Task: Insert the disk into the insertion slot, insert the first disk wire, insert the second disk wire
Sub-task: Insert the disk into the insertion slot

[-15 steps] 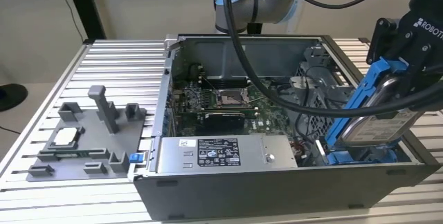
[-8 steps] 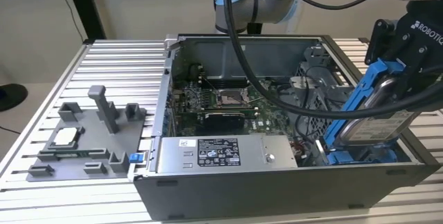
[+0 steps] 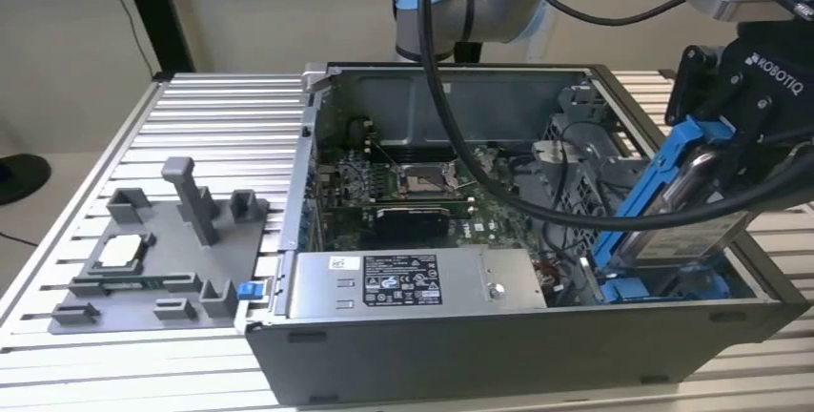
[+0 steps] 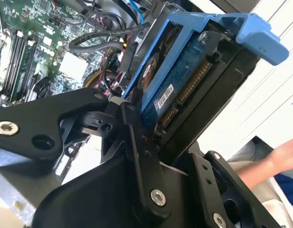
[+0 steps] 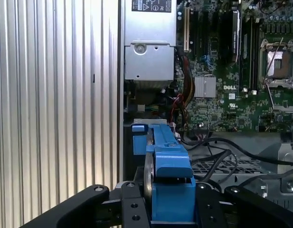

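Note:
My gripper [image 3: 731,159] is shut on the disk [image 3: 693,231], a silver drive in a bright blue carrier. It holds the disk tilted on edge over the case's front corner at the exterior view's right. The disk's lower end dips toward the insertion slot [image 3: 642,288], a grey bay with blue rails. In the second wrist view, black fingers [image 4: 137,142] clamp the disk [image 4: 184,90], whose connector edge shows. The first wrist view has the gripper [image 5: 170,202] around the blue carrier [image 5: 167,159]. Black and red cables [image 4: 113,52] lie close by; I cannot tell which are the disk wires.
The open computer case [image 3: 509,345] sits on a ribbed metal table [image 3: 204,116]. Inside are the motherboard [image 5: 231,71] and a grey power supply box [image 3: 407,283]. A grey fixture block [image 3: 152,259] stands at the exterior view's left. A person's hand [image 4: 284,152] is near the arm.

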You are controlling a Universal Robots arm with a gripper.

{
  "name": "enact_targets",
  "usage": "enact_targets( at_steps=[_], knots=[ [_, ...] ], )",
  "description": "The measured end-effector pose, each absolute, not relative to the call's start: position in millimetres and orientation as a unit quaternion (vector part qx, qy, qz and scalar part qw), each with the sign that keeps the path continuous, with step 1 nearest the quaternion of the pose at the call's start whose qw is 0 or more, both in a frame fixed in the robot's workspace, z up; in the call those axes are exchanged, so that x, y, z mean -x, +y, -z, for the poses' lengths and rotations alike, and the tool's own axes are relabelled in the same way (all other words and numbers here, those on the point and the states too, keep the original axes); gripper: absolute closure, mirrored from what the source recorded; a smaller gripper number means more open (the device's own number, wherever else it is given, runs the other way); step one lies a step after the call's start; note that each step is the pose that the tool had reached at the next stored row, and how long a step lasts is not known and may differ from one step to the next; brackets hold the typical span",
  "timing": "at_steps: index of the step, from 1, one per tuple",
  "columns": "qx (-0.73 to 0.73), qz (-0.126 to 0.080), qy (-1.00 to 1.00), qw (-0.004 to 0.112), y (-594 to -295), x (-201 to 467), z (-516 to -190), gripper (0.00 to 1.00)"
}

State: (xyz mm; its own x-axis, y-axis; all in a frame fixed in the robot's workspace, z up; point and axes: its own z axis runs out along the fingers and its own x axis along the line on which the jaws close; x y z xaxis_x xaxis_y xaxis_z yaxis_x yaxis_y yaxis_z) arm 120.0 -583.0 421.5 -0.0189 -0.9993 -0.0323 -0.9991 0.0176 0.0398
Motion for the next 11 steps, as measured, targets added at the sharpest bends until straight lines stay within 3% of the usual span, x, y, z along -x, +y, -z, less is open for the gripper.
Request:
enact_targets(
  at_steps=[11],
  knots=[
    [-0.7,0.031,-0.713,-0.003,-581,-125,-407,1.0]
  ],
)
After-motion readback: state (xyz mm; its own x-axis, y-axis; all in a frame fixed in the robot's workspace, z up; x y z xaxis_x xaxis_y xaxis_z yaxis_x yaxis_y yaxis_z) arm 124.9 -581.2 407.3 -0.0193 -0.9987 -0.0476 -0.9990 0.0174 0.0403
